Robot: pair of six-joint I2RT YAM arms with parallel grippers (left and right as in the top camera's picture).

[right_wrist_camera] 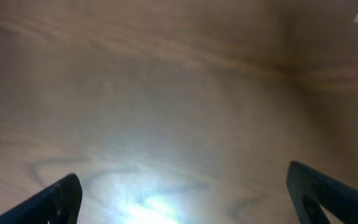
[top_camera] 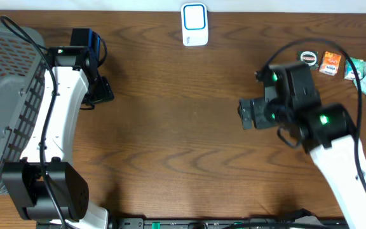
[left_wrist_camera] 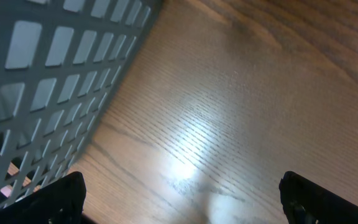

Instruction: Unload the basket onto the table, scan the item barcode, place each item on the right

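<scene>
Right claw is spread wide open with nothing between its fingers, just blurry bare bench under it. From overhead it sits a bit right of the middle, pointing toward 9 o'clock. Left claw is the same story: wide open, empty, hanging over wood at about 10 o'clock, right next to the grey basket that fills the 9 o'clock side. The stuff to scan is all bunched in the 2 o'clock corner: a small black box with a round logo, an orange packet just beside it, and a couple of greenish pouches out at the edge. Can't tell which one is meant to go first, and no barcode is readable at this size. White scanner stands at 12 o'clock on the far edge, well apart from both claws and from the items. Progress-wise I'd call it basically zero: nothing picked up, nothing near the scanner. What's left is pretty much everything: grab an item (the right arm is the closer one), carry it to 12 o'clock, and get the barcode facing the scanner. Maybe it goes in the basket afterward, but that's my guess.
</scene>
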